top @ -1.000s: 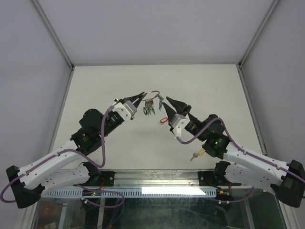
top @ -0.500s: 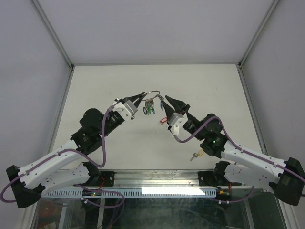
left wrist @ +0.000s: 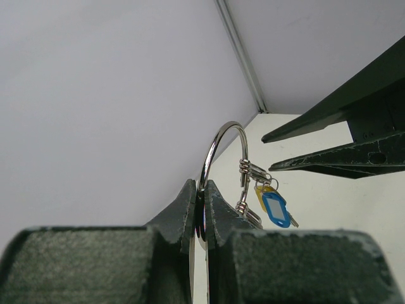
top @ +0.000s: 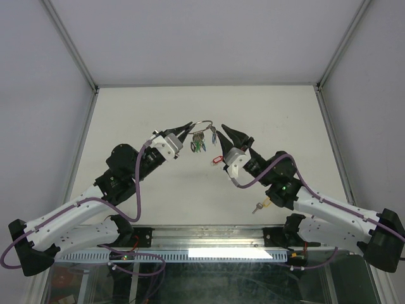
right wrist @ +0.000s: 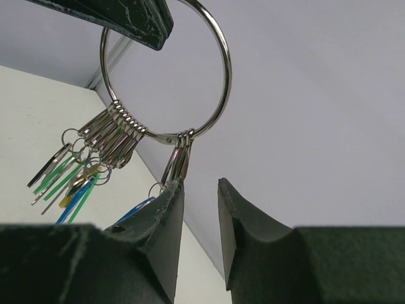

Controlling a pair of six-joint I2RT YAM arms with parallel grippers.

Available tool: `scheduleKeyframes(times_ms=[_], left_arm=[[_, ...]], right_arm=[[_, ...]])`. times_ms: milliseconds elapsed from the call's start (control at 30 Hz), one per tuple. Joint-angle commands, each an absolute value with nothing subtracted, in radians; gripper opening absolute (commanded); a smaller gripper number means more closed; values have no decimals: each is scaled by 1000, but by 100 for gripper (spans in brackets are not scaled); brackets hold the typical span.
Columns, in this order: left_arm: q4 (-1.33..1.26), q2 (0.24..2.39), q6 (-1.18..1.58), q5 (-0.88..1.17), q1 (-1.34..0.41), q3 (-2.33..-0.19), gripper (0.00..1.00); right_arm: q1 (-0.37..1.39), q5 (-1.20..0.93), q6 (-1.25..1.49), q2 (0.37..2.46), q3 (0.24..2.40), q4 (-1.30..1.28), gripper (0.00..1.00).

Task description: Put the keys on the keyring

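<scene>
My left gripper (top: 185, 130) is shut on the rim of the thin silver keyring (top: 201, 123) and holds it upright above the table. The left wrist view shows the jaws closed on the ring (left wrist: 218, 144). Several keys (top: 200, 143) with green, blue and yellow heads hang from the ring on small clips, also seen in the right wrist view (right wrist: 79, 171). My right gripper (top: 226, 133) is open and empty just right of the ring. In the right wrist view (right wrist: 198, 185) its left fingertip (right wrist: 171, 190) touches the clips hanging under the ring (right wrist: 224, 69).
A red-headed key (top: 217, 160) lies on the white table (top: 145, 107) under the right gripper. Another key with a yellow-orange head (top: 261, 204) lies near the right arm at the table's front. Grey walls enclose the table on three sides.
My right gripper has edged slightly up and left toward the ring. My left gripper and the ring have stayed put.
</scene>
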State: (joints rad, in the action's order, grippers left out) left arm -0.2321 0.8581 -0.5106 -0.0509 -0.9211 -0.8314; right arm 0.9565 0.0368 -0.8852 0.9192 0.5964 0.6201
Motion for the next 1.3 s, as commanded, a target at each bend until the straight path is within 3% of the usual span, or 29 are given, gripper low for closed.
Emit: scheduleKeyframes(times_ms=[0,1267], left_arm=[[-310,843,-514,-36,-911,-885,0],[-310,840,-521,-29,-911,-892,0]], right_arm=[[963,62,-894,930,649,716,30],[963,68,-904,932,614,633,33]])
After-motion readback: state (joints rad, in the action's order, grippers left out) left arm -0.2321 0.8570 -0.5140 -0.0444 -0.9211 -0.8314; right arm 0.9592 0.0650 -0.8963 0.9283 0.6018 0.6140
